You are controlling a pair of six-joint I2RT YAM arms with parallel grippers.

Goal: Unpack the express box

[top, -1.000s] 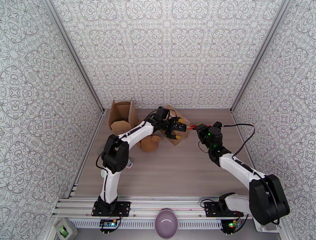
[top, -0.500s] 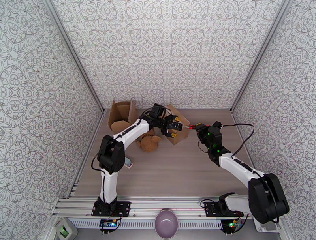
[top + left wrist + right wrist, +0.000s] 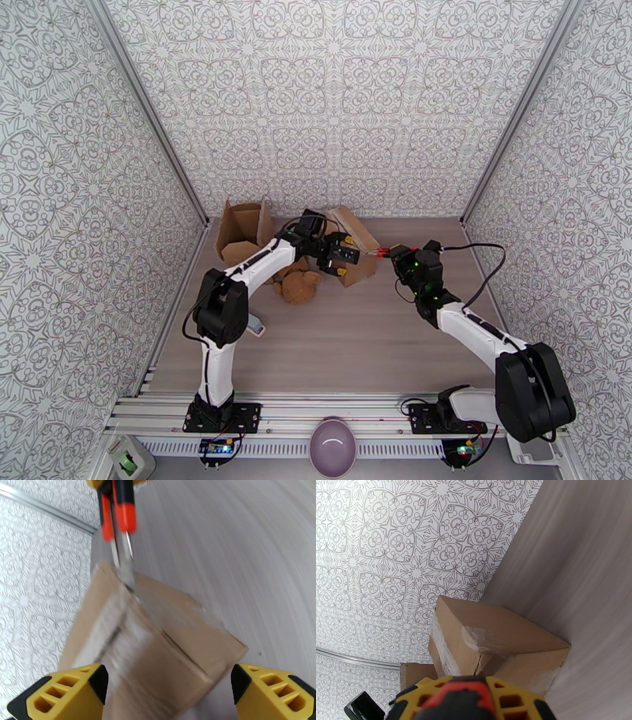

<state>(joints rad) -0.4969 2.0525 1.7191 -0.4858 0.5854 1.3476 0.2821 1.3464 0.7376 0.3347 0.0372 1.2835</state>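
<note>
Since a second ago the left gripper (image 3: 341,257) has drawn back leftward along the box (image 3: 357,237), which now stands more upright at the far middle of the table (image 3: 355,347), close to the back wall. From the top, the left jaws are spread around the box's near-left side, while the right gripper (image 3: 393,253) comes in from the right, pinching red scissors (image 3: 378,253) whose tip meets the box. An open carton (image 3: 243,225) stands further left in the back corner, a brown plush (image 3: 299,287) lies just in front of the left arm, and a purple bowl (image 3: 332,450) sits at the near edge between the bases. On the left wrist, the yellow fingertips (image 3: 59,695) sit wide apart at the bottom corners with the taped box (image 3: 158,653) between them; whether they touch the cardboard I cannot tell. The scissors (image 3: 118,515) hang from above, blades touching the box's top edge at the tape. On the right wrist, the right gripper (image 3: 470,701) is clamped on the red handle, and the box (image 3: 501,638) lies just ahead against the patterned wall, with tape across its corner.
</note>
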